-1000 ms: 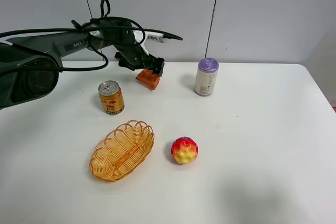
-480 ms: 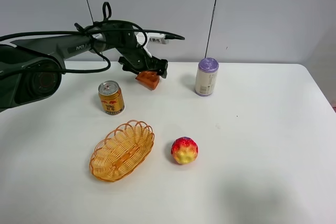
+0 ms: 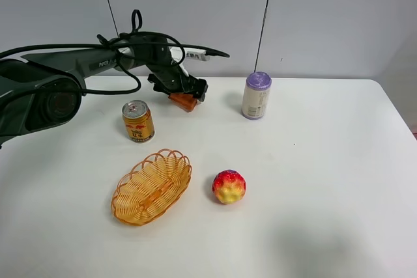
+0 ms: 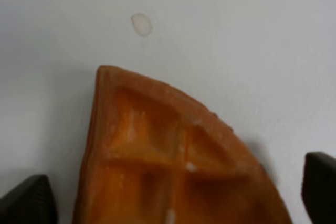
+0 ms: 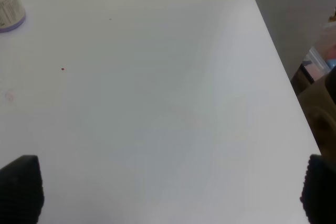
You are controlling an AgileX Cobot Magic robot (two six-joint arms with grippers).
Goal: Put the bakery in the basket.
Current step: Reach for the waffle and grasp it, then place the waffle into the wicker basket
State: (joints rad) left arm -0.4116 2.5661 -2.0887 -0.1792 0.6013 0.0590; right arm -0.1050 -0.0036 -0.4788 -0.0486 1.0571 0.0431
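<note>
The bakery (image 3: 185, 101) is an orange-brown waffle wedge lying on the white table at the back, left of centre. My left gripper (image 3: 184, 91) is down over it and open. In the left wrist view the waffle (image 4: 163, 150) lies between the two dark fingertips (image 4: 27, 201), which stand wide apart on either side of it. The wicker basket (image 3: 160, 155) sits empty at the front left, well apart from the waffle. My right gripper (image 5: 168, 192) is open and empty over bare table; it is out of the exterior high view.
A gold and red can (image 3: 138, 121) stands between the waffle and the basket. A white can with a purple lid (image 3: 257, 95) stands right of the waffle and also shows in the right wrist view (image 5: 8, 3). A red-yellow fruit (image 3: 229, 186) lies right of the basket.
My left gripper has shifted a little to the right and come down over the waffle, covering more of it. The other things have not moved.
</note>
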